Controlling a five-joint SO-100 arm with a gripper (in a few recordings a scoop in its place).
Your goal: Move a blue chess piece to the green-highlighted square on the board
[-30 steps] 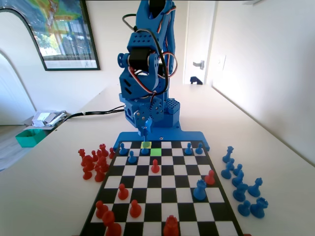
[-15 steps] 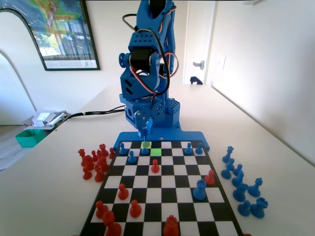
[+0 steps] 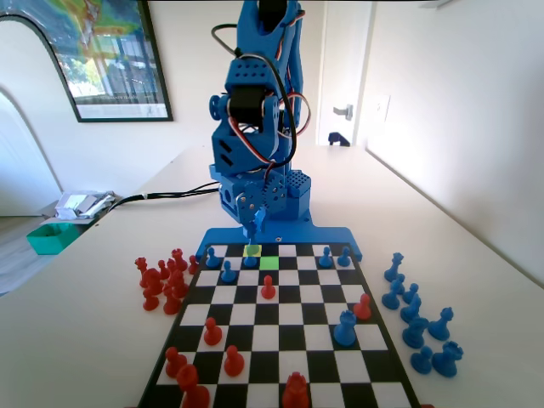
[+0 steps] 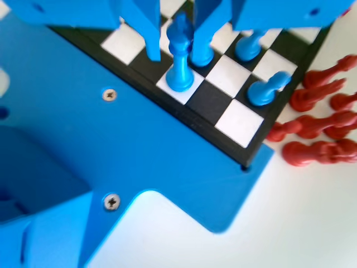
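Blue chess piece: the blue chess piece [image 4: 179,53] stands upright on a white square at the board's edge nearest the arm's base in the wrist view. In the fixed view it [image 3: 250,256] is on the yellow-green lit square [image 3: 252,250] in the far row, partly hidden behind the gripper tip.
Gripper: the gripper [image 4: 177,42] hangs over the piece, one jaw to the left and one to the right of its upper part in the wrist view. In the fixed view the gripper [image 3: 253,226] is just above the far row.
Jaws: they stand narrowly apart with the top of the piece between them; a thin gap shows on each side, so I cannot tell if they touch it.
Green-highlighted square: the green-highlighted square [image 3: 269,263] is one row nearer to the fixed camera and one column to the right of the lit yellow-green one, touching it at the corner. It has no piece on it.
Board: the board [image 3: 197,299] carries blue pawns [image 3: 228,272] in its far rows, a red pawn [image 3: 268,288] near the middle, a big blue piece [image 3: 344,329] at the right side and more red pieces in the near rows.
Beside the board: a group of red pieces [image 3: 161,280] lies on the table at the left in the fixed view, a group of blue pieces [image 3: 416,314] stands at the right.
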